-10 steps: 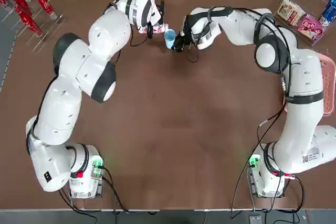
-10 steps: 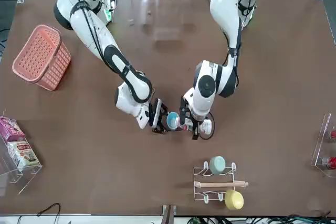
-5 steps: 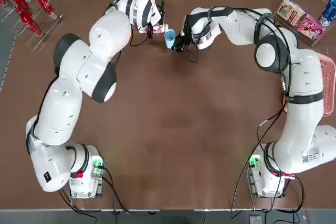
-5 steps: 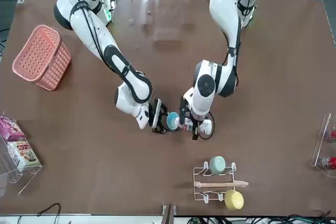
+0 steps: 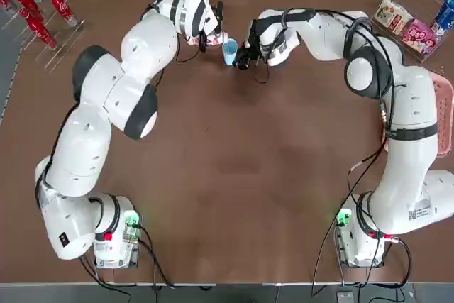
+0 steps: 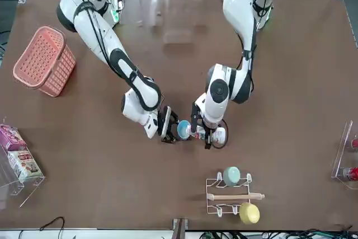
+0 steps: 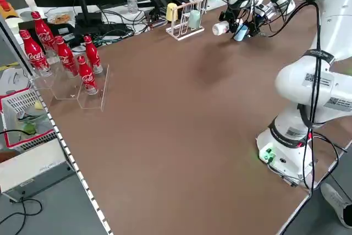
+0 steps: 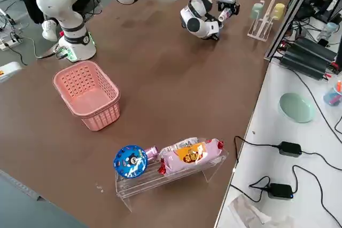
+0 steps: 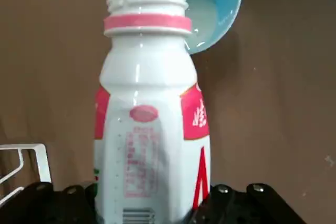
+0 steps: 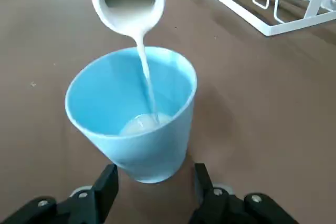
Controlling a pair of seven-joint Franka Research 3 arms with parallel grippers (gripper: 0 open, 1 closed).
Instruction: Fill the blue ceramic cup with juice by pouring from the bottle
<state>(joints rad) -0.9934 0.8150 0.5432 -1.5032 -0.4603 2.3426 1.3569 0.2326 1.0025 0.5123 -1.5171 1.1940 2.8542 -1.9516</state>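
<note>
Surface: brown table [image 5: 234, 175], matte, covering the whole work area.
Near edge: both arm bases [image 5: 113, 235] bolted on, set well in from the corners.
Robot's right side: pink basket [image 6: 45, 60], upright, open side up.
Far right corner: clear acrylic stand [image 8: 171, 177] carrying snack packets.
Far left corner: clear stepped stand [image 7: 77, 89] with red cola bottles [image 7: 63, 53].
Far edge, centre: white wire rack [image 6: 229, 197] bearing a mint-green cup [image 6: 231, 175] and a yellow cup [image 6: 249, 212].
</note>
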